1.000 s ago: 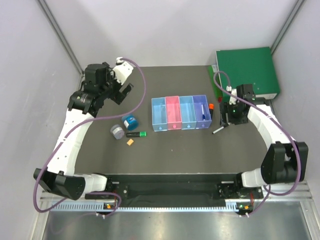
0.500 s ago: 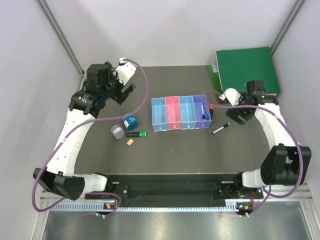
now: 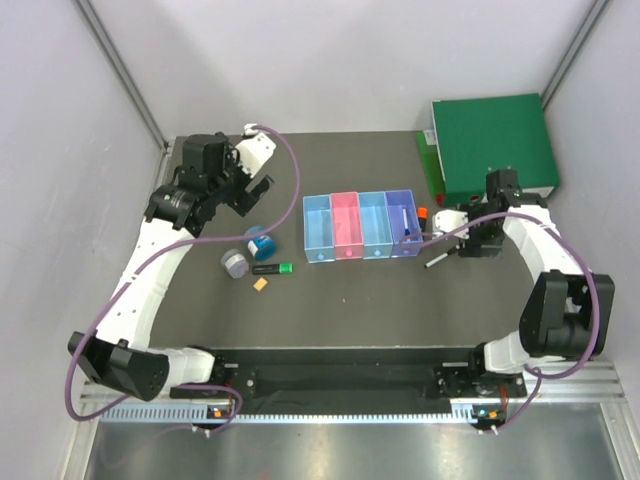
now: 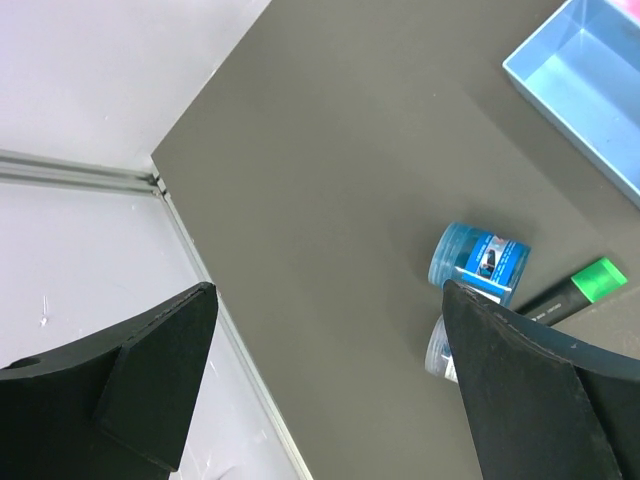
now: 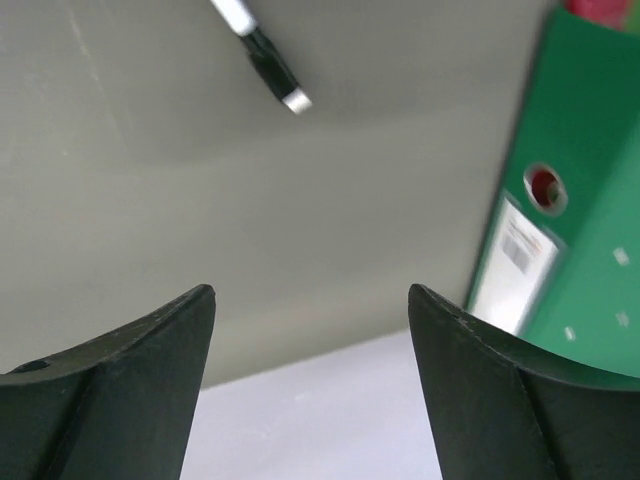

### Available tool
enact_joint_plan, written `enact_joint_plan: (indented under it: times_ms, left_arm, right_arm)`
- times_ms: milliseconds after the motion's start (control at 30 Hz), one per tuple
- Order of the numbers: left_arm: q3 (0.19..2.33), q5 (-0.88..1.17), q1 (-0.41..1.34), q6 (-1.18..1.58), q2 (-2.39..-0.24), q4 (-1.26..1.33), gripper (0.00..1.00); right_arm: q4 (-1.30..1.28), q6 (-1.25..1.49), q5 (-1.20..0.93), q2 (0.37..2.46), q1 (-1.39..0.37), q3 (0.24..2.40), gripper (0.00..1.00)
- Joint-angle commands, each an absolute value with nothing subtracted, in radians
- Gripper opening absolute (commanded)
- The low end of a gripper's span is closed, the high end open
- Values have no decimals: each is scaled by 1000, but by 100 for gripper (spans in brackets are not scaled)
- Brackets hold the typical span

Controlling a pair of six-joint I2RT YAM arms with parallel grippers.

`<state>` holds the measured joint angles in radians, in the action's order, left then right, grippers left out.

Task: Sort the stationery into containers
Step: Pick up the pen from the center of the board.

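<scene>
The containers (image 3: 360, 226) are a row of four joined bins, light blue, pink, light blue and purple. A blue-capped white pen (image 3: 402, 221) lies in the purple one, and an orange-capped highlighter (image 3: 423, 216) stands against its right side. A black-capped pen (image 3: 437, 260) (image 5: 266, 52) lies on the mat; my right gripper (image 3: 478, 243) (image 5: 310, 290) hangs open and empty just right of it. A blue tin (image 3: 259, 243) (image 4: 480, 262), grey tin (image 3: 235, 263) (image 4: 438, 350), green-capped highlighter (image 3: 272, 268) (image 4: 575, 290) and tiny orange block (image 3: 260, 284) lie left of the bins. My left gripper (image 3: 250, 190) (image 4: 327, 290) is open above and behind the blue tin.
A large green binder (image 3: 495, 145) (image 5: 580, 200) lies at the back right corner, close to my right arm. The mat's left edge and a metal rail (image 4: 215, 330) run under my left gripper. White walls close in both sides.
My right wrist swung up and away from the black-capped pen, then turned back down beside it. The left gripper stayed nearly still. The pen has not moved.
</scene>
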<state>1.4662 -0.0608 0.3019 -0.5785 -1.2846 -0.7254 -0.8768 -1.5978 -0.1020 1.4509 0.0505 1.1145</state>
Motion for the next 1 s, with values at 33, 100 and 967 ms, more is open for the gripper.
enact_joint_plan:
  times_ms: [33,100,967]
  left_arm:
    - [1442,-83,305,-578,-1249,-681,99]
    - [1437,-87,305,-577,-1250,-672,99]
    - [1493,-127,305,-621,-1318,-678,99]
  right_arm:
    - [-851,-1687,-158,1486,8,1069,77]
    - [-838,-1697,-160,1497,-34,1055,76]
    - [-704,-1646,-164,1727,-101,1032,55]
